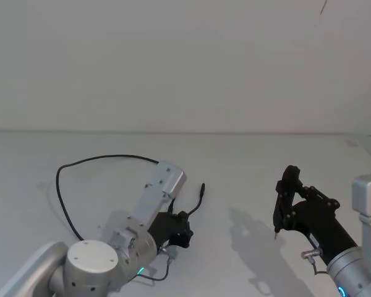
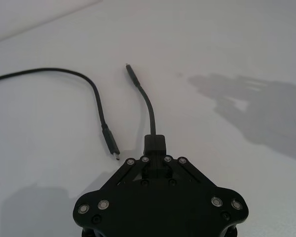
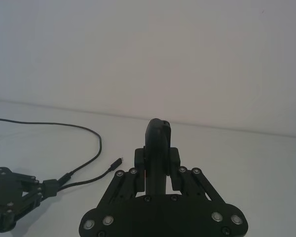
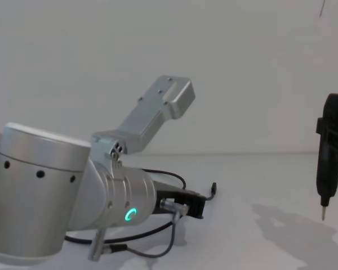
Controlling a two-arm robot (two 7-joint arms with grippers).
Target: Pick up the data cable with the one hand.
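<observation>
Your left end effector [image 2: 155, 148] is pinching the cable [image 2: 149, 106] near one plug end, probably because that spot is giving the firmest hold; its cord is lying on the bench [image 2: 227, 44]. Your right end effector [image 1: 286, 201] is hovering well apart.

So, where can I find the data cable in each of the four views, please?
Head view: the data cable loops at the lower left, with one plug end near the centre.
Left wrist view: the data cable runs out from the gripper's tips, with a second strand beside it.
Right wrist view: the data cable crosses the table to the far gripper.
Chest view: the data cable is low in the centre.
Shared landmark: the left gripper, shut on it.
</observation>
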